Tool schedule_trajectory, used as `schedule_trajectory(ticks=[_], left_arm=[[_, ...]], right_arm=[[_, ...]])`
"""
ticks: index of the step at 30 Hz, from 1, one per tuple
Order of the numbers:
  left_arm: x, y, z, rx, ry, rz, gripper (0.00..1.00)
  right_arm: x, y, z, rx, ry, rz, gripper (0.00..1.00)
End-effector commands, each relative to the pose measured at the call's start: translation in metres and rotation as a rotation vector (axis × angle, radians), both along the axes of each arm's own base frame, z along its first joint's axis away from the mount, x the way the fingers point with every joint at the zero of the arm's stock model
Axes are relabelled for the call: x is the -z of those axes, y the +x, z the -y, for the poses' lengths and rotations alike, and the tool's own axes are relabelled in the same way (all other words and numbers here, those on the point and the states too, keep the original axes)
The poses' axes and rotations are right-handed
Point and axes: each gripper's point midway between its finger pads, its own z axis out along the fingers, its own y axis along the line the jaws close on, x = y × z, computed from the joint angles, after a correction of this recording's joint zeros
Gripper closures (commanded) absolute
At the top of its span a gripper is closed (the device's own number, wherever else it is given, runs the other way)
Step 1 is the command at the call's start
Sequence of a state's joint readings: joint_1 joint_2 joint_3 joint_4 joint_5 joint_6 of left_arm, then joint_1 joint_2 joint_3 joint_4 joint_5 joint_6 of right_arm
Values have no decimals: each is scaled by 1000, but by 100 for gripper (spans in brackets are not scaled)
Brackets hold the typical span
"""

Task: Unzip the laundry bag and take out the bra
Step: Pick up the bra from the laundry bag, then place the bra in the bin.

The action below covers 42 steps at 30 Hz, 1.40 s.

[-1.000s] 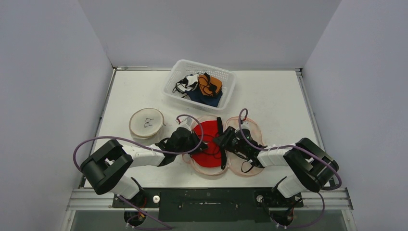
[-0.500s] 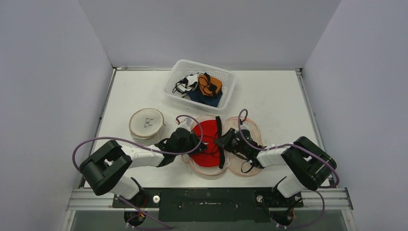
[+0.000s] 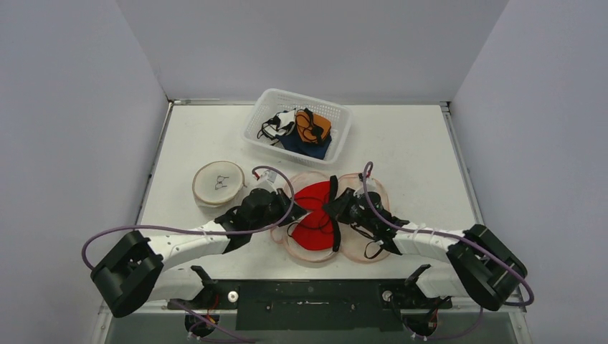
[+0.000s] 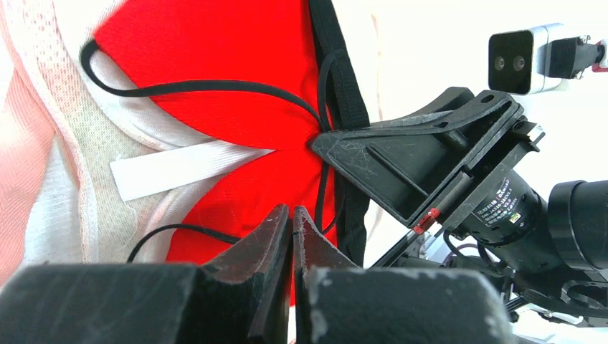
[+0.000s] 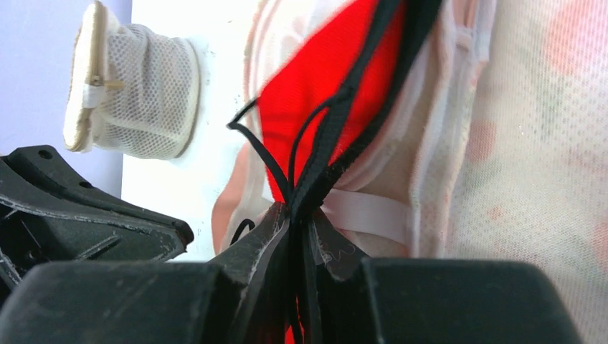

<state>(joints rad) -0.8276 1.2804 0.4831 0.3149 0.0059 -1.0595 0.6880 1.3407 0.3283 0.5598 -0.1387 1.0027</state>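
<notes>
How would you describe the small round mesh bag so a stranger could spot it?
On the white table, find the white basket at the far edge. Nearer and to its left lies the small round mesh bag. It is an upright cream drum with mesh sides, unlike the open pink bag beside it holding the red bra.

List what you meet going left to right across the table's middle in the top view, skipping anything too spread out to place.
Round bag → left gripper → bra → right gripper. Left out: the laundry bag, which spans too wide to place.
</notes>
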Motion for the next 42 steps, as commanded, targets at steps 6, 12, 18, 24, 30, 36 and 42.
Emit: schedule_trajectory(ticks=[6,12,18,24,30,36,42], left_arm=[[-39,3,-26,-75,12,107,96],[-55,0,-39,-107,2,137,96],[-65,-4,-50,-130,-3,155,96],[-66,-7,-57,-142,-5,156,96],[-67,-10,-63,-154,-8,159,95],[-66,-12,-69,-171,-2,150,95],[-69,-16,-82,-204,15,145,95]], right_arm=[[-54,6,10,-39,-133,187,95],[-88,5,14,-63,-166,249,95],[-138,15,14,-93,-207,324,95],[-192,33,13,-98,-248,407,95],[-238,61,8,-64,-223,473,95],[-270,101,-9,29,-69,493,95],[-280,142,-25,155,122,469,95]])
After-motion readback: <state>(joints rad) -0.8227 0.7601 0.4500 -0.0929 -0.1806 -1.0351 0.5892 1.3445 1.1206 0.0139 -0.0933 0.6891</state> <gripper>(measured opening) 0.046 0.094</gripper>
